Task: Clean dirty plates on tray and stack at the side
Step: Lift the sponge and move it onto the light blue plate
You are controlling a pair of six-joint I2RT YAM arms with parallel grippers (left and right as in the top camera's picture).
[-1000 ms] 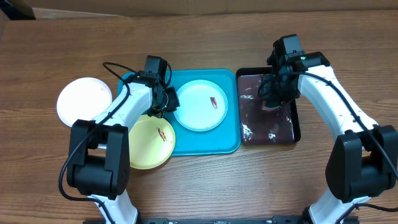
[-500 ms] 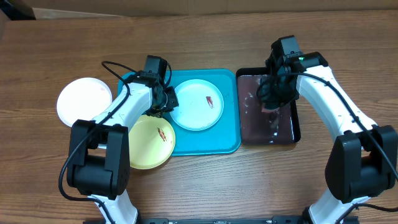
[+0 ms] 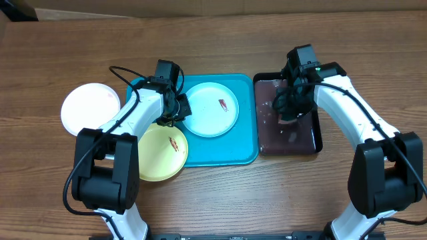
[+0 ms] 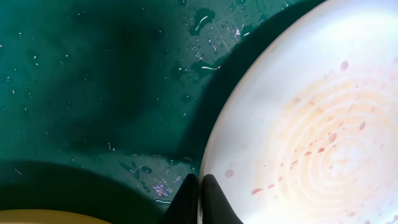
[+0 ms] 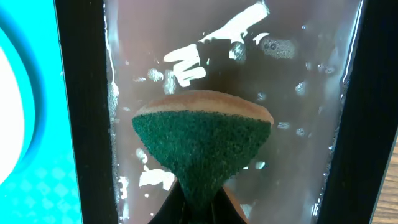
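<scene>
Overhead: left gripper (image 3: 175, 108) newly pinched onto the left rim of the light blue plate (image 3: 212, 110), nudged slightly on the turquoise tray (image 3: 227, 155); probably held for wiping. Left wrist: jaws tight on that rim. Right wrist: right gripper (image 5: 198, 208) clamped on the green sponge (image 5: 202, 140), shifted over the black tray (image 5: 84, 93). No readable writing anywhere.
</scene>
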